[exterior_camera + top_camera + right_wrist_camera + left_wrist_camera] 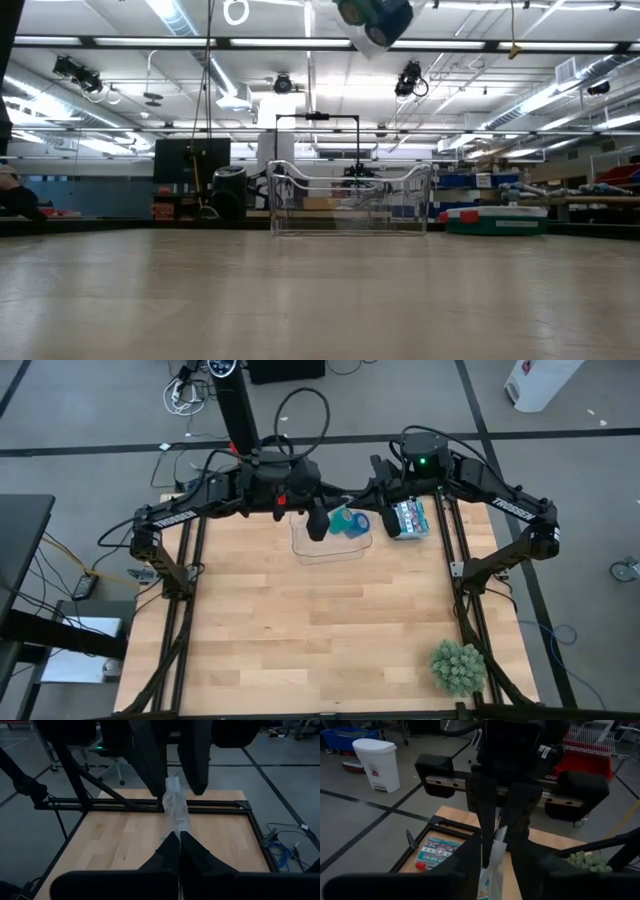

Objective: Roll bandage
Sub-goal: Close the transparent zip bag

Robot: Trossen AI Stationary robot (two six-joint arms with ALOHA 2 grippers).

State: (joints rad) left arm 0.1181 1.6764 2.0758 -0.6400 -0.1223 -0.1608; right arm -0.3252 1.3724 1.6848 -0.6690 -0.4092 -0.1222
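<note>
A small teal bandage roll (343, 520) with a blue part (360, 526) beside it sits in a clear wrapper held high above the table's far middle, between my two grippers. In the low view the roll (365, 14) shows at the top edge. My left gripper (318, 522) is closing on the wrapper from the left, and my right gripper (372, 512) is shut on it from the right. In the wrist views the wrapper (175, 805) is a pale crumpled strip running from one gripper to the other. My left gripper is closing on one end of the clear wrapper (495, 854) between its two fingers, which are still a little apart. It comes roughly level from the table's left. The package is clear of the table. My right gripper pinches the other end of the wrapper (181, 829) between its fingertips, which are closed together on a thin edge. It comes roughly level from the table's right. The wrapper stretches away from it toward the left gripper.
A clear plastic container (330, 546) stands on the table right under the grippers, also in the low view (348, 200). A first-aid box (410, 517) lies at the far right. A green fuzzy ball (458, 666) sits near the front right corner.
</note>
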